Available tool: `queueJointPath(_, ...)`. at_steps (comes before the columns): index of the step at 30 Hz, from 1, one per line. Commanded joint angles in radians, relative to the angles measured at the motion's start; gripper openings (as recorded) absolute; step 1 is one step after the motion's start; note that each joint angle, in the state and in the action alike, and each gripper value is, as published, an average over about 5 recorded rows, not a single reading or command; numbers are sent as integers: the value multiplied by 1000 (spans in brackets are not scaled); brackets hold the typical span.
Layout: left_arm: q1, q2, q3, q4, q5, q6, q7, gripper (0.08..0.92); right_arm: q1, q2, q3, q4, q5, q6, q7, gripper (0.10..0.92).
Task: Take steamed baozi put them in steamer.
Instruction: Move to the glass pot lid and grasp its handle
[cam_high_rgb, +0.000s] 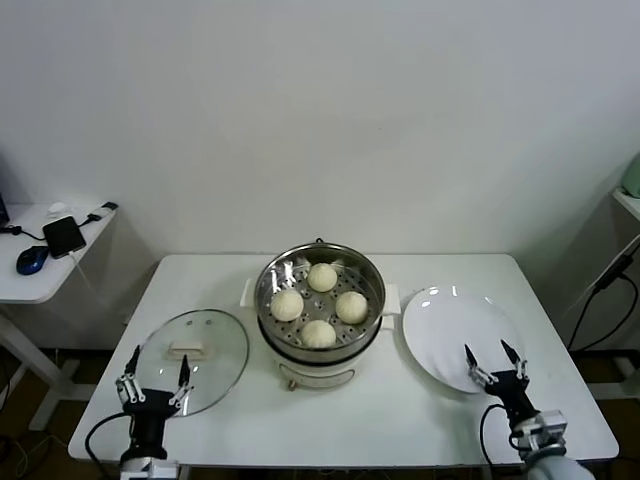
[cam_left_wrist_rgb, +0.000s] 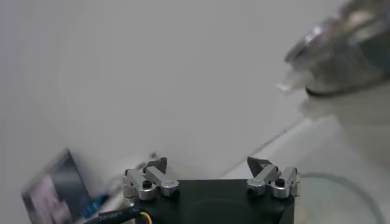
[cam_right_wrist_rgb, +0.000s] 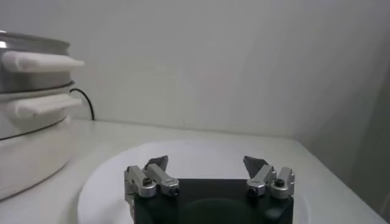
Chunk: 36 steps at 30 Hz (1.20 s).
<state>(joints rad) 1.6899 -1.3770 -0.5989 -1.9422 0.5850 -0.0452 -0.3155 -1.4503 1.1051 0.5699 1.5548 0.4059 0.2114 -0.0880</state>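
The steel steamer (cam_high_rgb: 268, 292) stands mid-table on its white base. Several cream-white baozi lie on its perforated tray, among them one at the back (cam_high_rgb: 322, 277), one at the left (cam_high_rgb: 287, 304) and one at the front (cam_high_rgb: 319, 333). My left gripper (cam_high_rgb: 155, 373) is open and empty near the front left edge, over the near rim of the glass lid (cam_high_rgb: 195, 345). My right gripper (cam_high_rgb: 493, 361) is open and empty over the near edge of the bare white plate (cam_high_rgb: 450, 320). The right wrist view shows its open gripper (cam_right_wrist_rgb: 207, 164), the plate (cam_right_wrist_rgb: 201, 152) and the steamer's side (cam_right_wrist_rgb: 27, 67).
The steamer's white side handles (cam_high_rgb: 392, 297) stick out toward the plate. A side desk (cam_high_rgb: 40, 280) at the far left holds a phone (cam_high_rgb: 63, 236) and a mouse (cam_high_rgb: 32, 259). A cable (cam_high_rgb: 610, 275) hangs at the right. The white table's front edge (cam_high_rgb: 340, 462) is close to both grippers.
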Motion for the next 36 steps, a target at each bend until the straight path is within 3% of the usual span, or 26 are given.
queueJointPath(1,-55,113,-11,239,570,1,-122,823,-119,91,27,30,-31,22,40,823)
queueJointPath(11,-209,90,5,434,664,42,-162,823,-119,82,15,89,-33,-22,57,823)
queueJointPath(36,-406,92,42,604,772,70,-157,823,-134,94,31,136,-29,-38,78,823)
